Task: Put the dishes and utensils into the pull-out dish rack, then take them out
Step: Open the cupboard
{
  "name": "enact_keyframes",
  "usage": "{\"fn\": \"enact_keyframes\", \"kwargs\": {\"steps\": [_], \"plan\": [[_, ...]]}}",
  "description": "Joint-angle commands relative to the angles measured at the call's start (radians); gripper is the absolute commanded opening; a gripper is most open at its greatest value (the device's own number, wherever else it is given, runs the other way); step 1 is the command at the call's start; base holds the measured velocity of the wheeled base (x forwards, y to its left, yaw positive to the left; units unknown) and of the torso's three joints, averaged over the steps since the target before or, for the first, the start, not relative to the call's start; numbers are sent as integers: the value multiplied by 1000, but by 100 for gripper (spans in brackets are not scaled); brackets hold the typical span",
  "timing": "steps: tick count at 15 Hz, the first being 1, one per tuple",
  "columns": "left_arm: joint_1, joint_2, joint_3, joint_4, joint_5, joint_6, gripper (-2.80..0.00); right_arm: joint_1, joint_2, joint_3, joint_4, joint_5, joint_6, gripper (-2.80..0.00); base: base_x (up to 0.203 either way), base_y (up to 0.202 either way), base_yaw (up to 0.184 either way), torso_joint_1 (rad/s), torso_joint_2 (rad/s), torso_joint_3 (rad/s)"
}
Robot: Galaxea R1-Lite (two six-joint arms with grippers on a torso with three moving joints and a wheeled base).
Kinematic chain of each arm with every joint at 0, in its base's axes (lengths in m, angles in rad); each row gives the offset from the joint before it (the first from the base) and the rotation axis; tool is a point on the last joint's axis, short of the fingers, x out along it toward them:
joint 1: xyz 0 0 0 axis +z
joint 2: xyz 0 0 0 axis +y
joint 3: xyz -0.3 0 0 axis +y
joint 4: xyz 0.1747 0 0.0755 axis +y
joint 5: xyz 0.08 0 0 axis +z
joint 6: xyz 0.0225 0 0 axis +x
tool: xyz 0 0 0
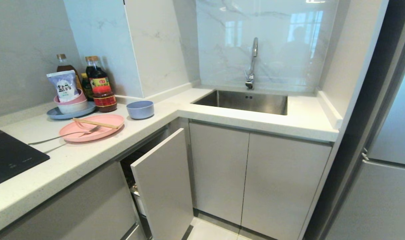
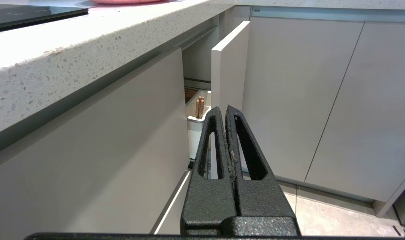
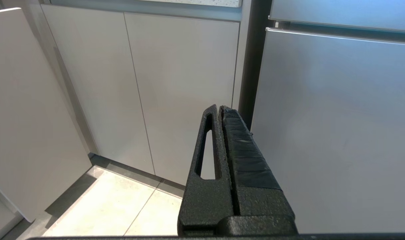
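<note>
On the counter a pink plate (image 1: pixel 102 131) carries wooden chopsticks (image 1: pixel 95 123) and a silver fork (image 1: pixel 62 136); its rim (image 2: pixel 125 1) also shows in the left wrist view. A pale-blue bowl (image 1: pixel 140 109) stands just right of it. Under the counter the pull-out dish rack's pale door front (image 1: pixel 164 181) stands partly drawn out. Behind that door front (image 2: pixel 229 66) is a white cutlery cup (image 2: pixel 195 128) with brown wooden sticks (image 2: pixel 199 106) in it. My left gripper (image 2: pixel 225 110) is shut and empty, low, facing that gap. My right gripper (image 3: pixel 219 108) is shut and empty, facing the cupboard doors.
A blue-grey plate (image 1: pixel 54 114) with stacked bowls and a bag sits at the back left, with sauce bottles (image 1: pixel 100 88) beside it. A black hob (image 1: pixel 9 156) lies at the left. The sink (image 1: pixel 245 100) and tap (image 1: pixel 254 63) are ahead. A steel fridge (image 3: pixel 339 133) stands at the right.
</note>
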Motion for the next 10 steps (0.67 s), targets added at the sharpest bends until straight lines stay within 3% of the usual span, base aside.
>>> {"fn": "enact_keyframes", "kwargs": {"steps": [1,10], "plan": [[0,0,0,0,0,0,-280,-1,0,0,0,0,0,-280,0,0,0,0,0,0],[0,0,0,0,0,0,-280,0,0,0,0,0,0,-280,0,0,0,0,0,0]]}}
